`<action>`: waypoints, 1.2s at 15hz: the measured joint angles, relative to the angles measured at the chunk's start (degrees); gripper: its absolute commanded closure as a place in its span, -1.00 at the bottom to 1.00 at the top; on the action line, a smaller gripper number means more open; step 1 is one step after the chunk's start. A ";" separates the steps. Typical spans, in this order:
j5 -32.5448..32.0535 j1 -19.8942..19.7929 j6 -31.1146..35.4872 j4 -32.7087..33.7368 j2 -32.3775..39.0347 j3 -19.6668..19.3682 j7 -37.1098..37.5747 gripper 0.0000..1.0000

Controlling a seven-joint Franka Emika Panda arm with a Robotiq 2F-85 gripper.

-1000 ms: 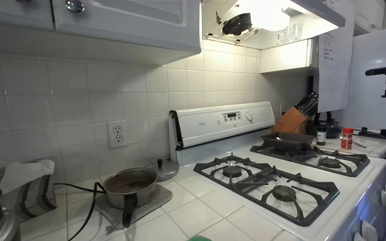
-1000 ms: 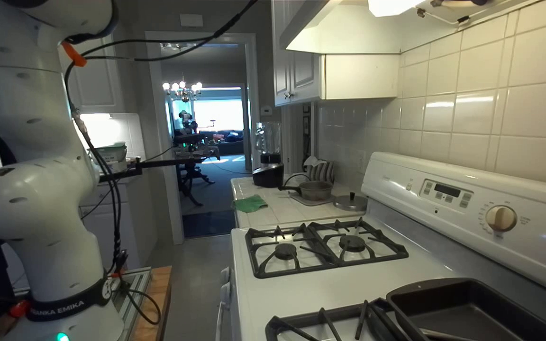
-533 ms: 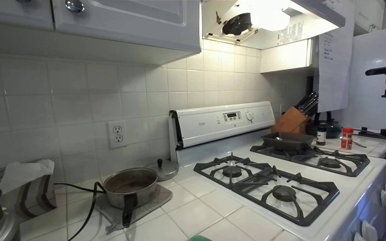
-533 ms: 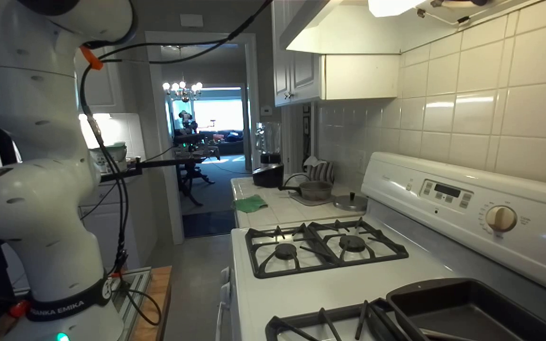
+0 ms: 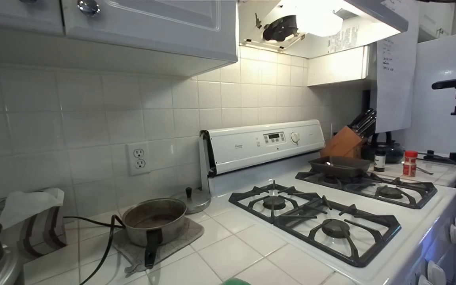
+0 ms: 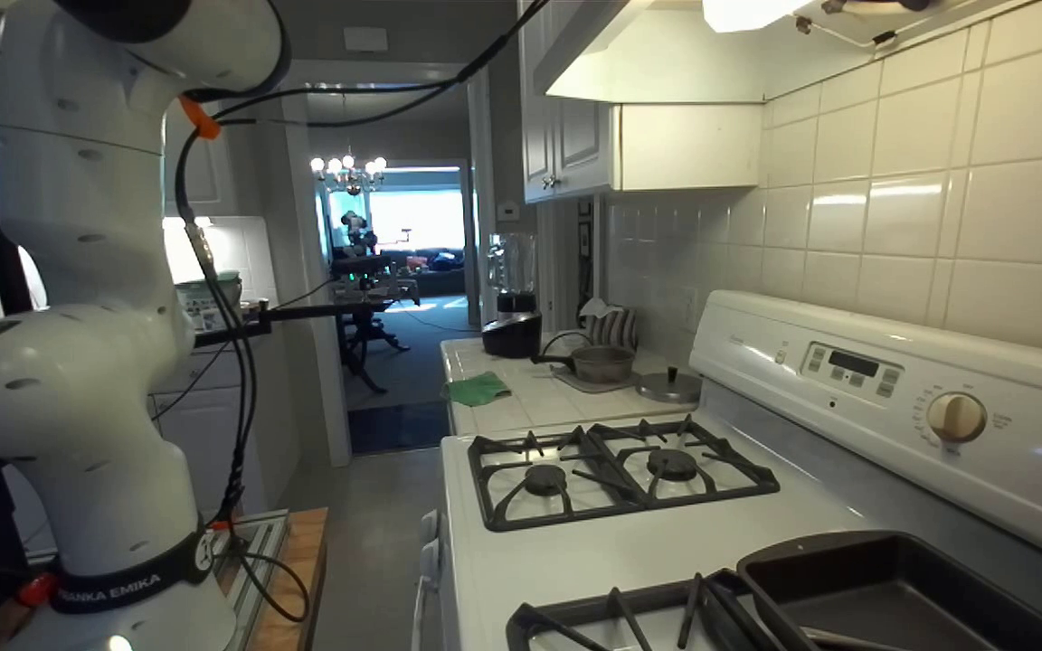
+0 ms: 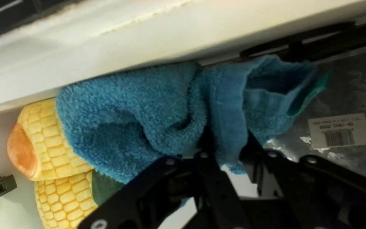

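Gripper (image 7: pixel 228 152) is straddling blue cloth (image 7: pixel 167 108) at its hem in wrist view, prob. bc thin edge is fitting the gap best; can't tell if it's clamping. Cloth's bunching alongside white ledge (image 7: pixel 157 41); corn-shaped pieces (image 7: pixel 62 149) are sitting nr ledge, prob. to save rm.

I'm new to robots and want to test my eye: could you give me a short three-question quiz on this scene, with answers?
1. In the wrist view, what colour is the cloth nearest the fingers?
2. True or false: the saucepan stands on a mat beside the stove.
3. The yellow pieces beside the cloth are shaped like: (a) bananas, (b) corn, (c) lemons.

Key: 1. Blue. 2. True. 3. b.
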 measured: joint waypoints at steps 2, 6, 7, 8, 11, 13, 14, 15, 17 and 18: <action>0.01 0.12 0.00 1.51 0.02 0.45 0.00 -0.46; 0.01 0.49 0.00 3.80 0.01 0.81 0.00 -0.98; 0.01 0.49 0.00 4.03 0.01 0.81 0.00 -1.00; 0.01 0.48 0.00 4.11 0.01 0.81 0.00 -1.00; 0.01 0.41 -0.06 4.10 0.17 0.81 0.01 -1.00; -0.02 0.38 -0.87 4.05 0.44 0.70 0.14 -1.00; -0.71 0.43 -2.11 4.08 0.56 0.37 1.12 -1.00; -1.60 0.48 -3.76 4.18 0.61 -0.06 2.68 -1.00; -2.96 0.49 -5.98 4.58 0.62 -0.73 5.44 -1.00; -3.05 0.49 -7.06 4.90 0.62 -0.85 6.08 -1.00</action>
